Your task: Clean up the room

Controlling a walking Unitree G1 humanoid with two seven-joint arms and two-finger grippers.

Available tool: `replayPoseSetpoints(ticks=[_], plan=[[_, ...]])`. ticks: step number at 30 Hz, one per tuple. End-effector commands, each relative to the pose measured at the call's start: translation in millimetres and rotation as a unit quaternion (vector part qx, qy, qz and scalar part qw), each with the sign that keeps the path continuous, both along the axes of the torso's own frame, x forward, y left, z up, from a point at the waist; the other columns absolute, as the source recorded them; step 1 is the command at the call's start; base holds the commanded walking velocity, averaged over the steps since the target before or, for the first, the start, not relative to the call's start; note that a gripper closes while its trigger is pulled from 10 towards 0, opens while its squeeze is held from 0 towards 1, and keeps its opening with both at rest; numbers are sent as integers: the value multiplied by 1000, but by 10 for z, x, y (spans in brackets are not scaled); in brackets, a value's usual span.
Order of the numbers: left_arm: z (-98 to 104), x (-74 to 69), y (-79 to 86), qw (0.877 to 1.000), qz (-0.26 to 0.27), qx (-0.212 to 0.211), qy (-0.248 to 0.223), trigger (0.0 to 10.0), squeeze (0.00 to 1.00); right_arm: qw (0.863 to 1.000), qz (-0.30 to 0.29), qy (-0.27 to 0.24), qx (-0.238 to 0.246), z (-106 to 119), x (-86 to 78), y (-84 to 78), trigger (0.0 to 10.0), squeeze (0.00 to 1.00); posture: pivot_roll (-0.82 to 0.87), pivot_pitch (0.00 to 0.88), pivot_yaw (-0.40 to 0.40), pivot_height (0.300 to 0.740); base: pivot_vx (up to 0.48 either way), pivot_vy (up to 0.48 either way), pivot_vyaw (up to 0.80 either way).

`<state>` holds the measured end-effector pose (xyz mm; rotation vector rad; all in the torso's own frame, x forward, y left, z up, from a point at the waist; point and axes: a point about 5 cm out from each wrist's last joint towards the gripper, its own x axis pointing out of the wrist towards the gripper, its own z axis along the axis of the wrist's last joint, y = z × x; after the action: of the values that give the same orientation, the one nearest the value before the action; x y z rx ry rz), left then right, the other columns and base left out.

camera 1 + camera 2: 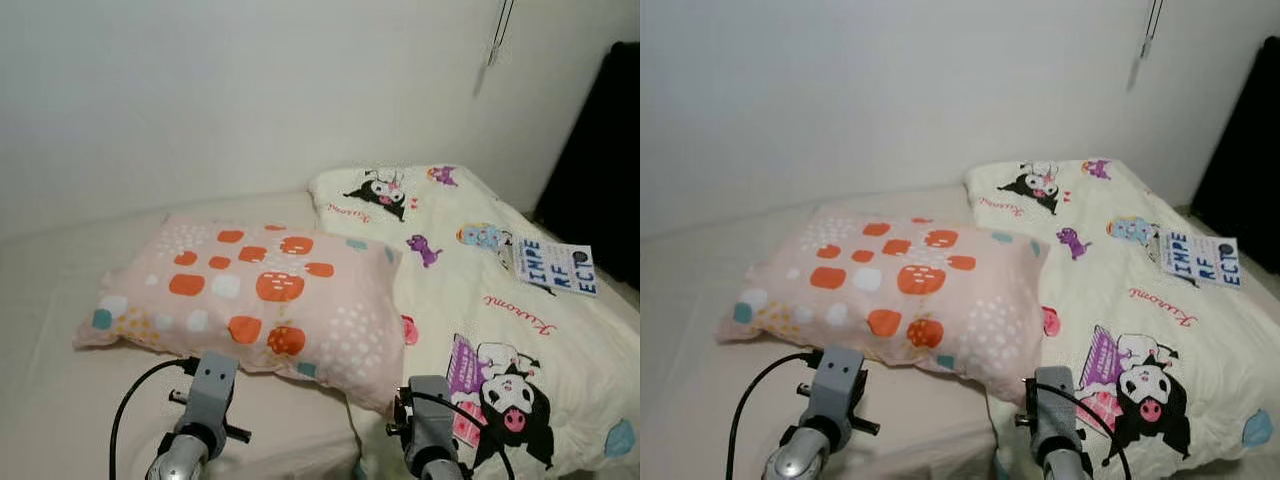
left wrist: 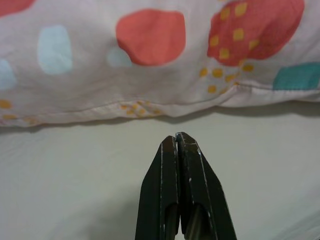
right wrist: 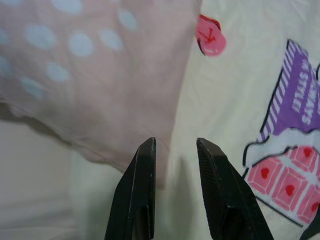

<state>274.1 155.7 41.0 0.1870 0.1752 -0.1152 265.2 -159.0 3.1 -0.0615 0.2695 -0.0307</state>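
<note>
A pink pillow (image 1: 250, 295) patterned with orange, white and teal patches lies across a bed, its right end overlapping a cream blanket (image 1: 520, 330) printed with cartoon characters. The rest of the bed is covered by a plain beige sheet (image 1: 60, 400).

The left gripper (image 2: 178, 137) has its 2 black fingers pressed together, tips touching, with nothing between them. It hovers over the bare sheet, just short of the pillow's near seam and not touching it.

The right gripper (image 3: 175, 145) is parted, a clear gap between its 2 fingers (image 3: 137, 190) and nothing held. It points at the pillow's right corner where that corner lies on the blanket (whether a fingertip brushes the fabric cannot be told).

From the head views, both silver arms rise at the near edge of the bed, the left (image 1: 200, 415) before the pillow's middle, the right (image 1: 432, 430) at the blanket's edge.

A small book with blue lettering (image 1: 555, 265) lies on the blanket further to the right, well apart from both grippers.
</note>
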Motion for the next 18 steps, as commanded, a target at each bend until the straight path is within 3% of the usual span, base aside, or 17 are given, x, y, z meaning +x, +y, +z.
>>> replayPoseSetpoints(ticks=[1,18], plan=[[-49,-38,36,1000,-2,15,14,10000,0,1000,-2,7,8,-30,-32,19,10000,0,50,134,15,597,0,0,0],[-62,-63,30,1000,-13,20,17,10000,0,1000,-1,8,8,-42,-51,28,10000,0,52,130,18,597,0,0,0]])
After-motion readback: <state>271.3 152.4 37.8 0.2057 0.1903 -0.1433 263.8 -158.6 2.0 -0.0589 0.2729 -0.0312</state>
